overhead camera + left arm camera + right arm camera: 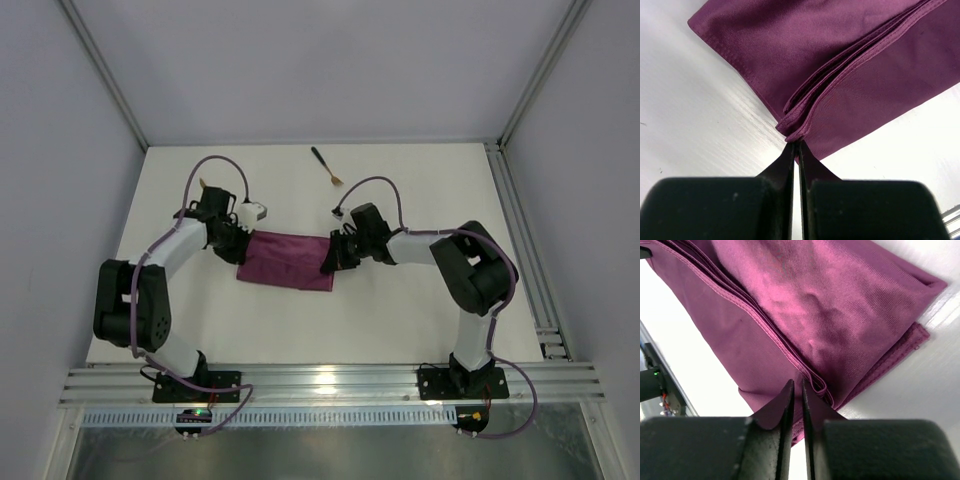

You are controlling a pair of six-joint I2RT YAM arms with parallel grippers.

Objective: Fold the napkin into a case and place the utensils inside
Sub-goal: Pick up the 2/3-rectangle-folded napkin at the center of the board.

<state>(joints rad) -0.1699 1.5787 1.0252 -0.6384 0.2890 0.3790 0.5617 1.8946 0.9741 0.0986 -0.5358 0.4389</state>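
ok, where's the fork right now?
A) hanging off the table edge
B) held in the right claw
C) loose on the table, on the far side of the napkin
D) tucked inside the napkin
C: the fork lies alone on the table, beyond the folded napkin and not touching it.

top: high behind arms, downward, far | wrists: close behind left gripper [795, 144], right gripper [796, 382] | shared: napkin [287, 260] at both tips
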